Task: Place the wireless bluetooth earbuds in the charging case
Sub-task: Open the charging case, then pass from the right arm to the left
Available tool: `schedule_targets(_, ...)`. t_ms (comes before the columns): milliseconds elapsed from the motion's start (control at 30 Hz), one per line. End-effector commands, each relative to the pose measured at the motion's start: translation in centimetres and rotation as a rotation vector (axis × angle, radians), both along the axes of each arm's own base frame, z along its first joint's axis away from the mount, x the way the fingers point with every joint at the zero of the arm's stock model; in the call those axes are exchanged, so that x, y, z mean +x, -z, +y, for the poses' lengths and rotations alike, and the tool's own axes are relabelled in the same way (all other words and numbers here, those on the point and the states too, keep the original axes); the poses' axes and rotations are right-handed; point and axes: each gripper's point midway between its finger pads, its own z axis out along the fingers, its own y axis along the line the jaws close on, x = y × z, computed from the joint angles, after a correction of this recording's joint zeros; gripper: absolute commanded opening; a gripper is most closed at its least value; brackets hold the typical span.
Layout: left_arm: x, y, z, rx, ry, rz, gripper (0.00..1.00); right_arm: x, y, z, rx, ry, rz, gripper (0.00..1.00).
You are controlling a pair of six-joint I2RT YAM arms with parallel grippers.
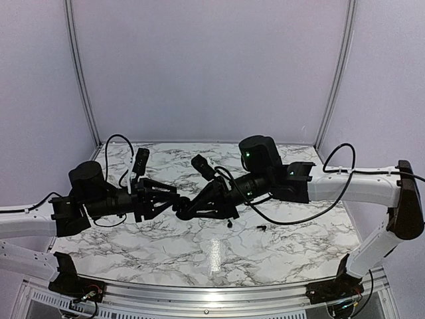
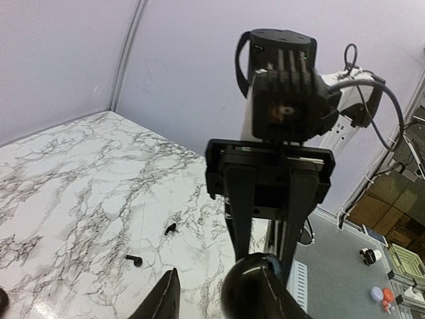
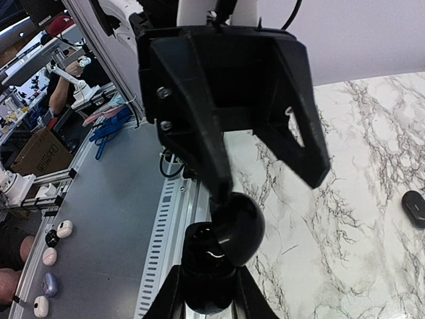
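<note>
Jaws of the right tool are clamped on the one charging case, low centre of its wrist view; the left tool facing it stands parted, holding nothing. Two earbuds lie apart on the counter, lower centre of the left wrist view. Tiny, light and glossy, they likely slip: pinch across the bud, gently; the case looks rigid and smooth.

My left arm and right arm: white tubes, black joints and wrists. Black cables loop loose off both. Green lights on my right motors. Fingers matte black, angular; two silver screws at one's base.
</note>
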Motion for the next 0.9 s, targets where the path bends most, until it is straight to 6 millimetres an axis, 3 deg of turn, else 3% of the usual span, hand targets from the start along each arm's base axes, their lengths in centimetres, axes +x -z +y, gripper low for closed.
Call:
schedule_targets(0,2.5,-0.6,1.8,-0.014,-0.132,0.030,0.43,-1.1,-2.8,-0.1,0.074,-0.046,-0.049,0.00)
schedule_targets(267,2.4,-1.3,4.3,-0.047,-0.180,-0.036,0.48,0.3,-4.2,-0.5,0.143,0.012,-0.048,0.00)
schedule_targets(433,-0.4,-2.7,5.0,-0.119,-0.087,-0.173,0.50,1.6,-7.5,-0.5,0.258,0.090,-0.086,0.00)
schedule_targets(667,-3.3,-4.1,3.9,-0.167,0.023,-0.314,0.54,2.3,-11.2,0.0,0.396,0.126,-0.100,0.00)
schedule_targets(867,-3.4,-5.7,3.1,-0.199,0.006,-0.363,0.54,1.9,-11.9,1.0,0.441,0.122,-0.092,0.00)
